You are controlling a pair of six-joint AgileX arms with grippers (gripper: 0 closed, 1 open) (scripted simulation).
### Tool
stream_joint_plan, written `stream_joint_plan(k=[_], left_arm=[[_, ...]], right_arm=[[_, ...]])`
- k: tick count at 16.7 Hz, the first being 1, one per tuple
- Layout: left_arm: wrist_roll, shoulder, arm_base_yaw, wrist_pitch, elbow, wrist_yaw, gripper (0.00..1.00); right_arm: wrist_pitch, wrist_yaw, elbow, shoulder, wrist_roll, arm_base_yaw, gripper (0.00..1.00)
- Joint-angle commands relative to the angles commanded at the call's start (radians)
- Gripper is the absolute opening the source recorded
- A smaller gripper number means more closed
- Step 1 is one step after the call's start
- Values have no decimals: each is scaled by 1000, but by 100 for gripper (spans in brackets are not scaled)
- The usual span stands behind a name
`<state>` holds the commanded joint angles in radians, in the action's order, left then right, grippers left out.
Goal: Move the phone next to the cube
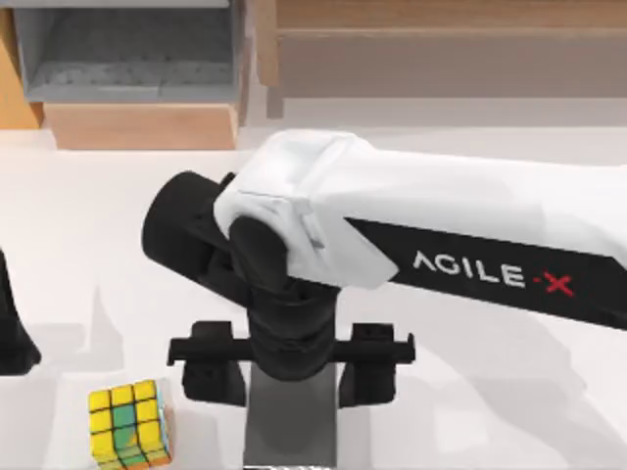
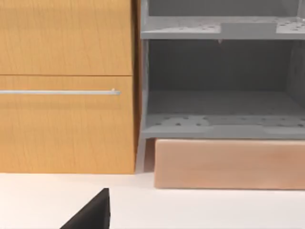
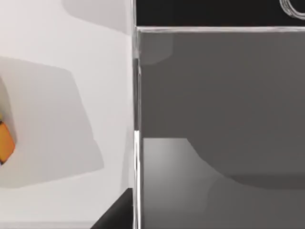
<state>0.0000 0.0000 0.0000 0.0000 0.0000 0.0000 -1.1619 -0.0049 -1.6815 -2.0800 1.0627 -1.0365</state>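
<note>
So the right arm [image 1: 460, 235] reaches in from the desk's right edge and hangs over the front middle of the desk [image 1: 78, 225]. Its gripper [image 1: 291, 377] points straight down, with the two black fingers [image 1: 211, 367] spread well apart, one on each side of the phone [image 1: 291, 416]. The phone is a grey slab held above the desk near its front edge, right under the wrist and between those fingers. The pads touch its sides.

In the right wrist view the phone [image 3: 219, 119] is very close to the camera: grey glossy back, a shiny thin edge, and a black band with a bit of a lens ring at one end. One dark fingertip [image 3: 119, 212] sits just beside its long edge.

The cube [image 1: 130, 423] sits near the front edge, toward the front left corner, just beside the gripper's left-hand finger but apart from it and from the phone. An orange corner of it [image 3: 5, 143] peeks into the right wrist view.

The left arm [image 1: 12, 333] is parked at the left edge. Its wrist camera looks at a wooden cabinet [image 2: 66, 86] and a grey shelf [image 2: 219, 71], with a black fingertip [image 2: 93, 214] low in the frame.
</note>
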Motion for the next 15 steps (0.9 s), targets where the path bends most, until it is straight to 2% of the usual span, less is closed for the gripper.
stream_joint_plan(k=[10,15], left_arm=[[0,0,0,0,0,0,100],[0,0,0,0,0,0,100]], right_arm=[[66,-120,43,-10,15,-15,0],[112,-124,70,-11,13,-12,0]])
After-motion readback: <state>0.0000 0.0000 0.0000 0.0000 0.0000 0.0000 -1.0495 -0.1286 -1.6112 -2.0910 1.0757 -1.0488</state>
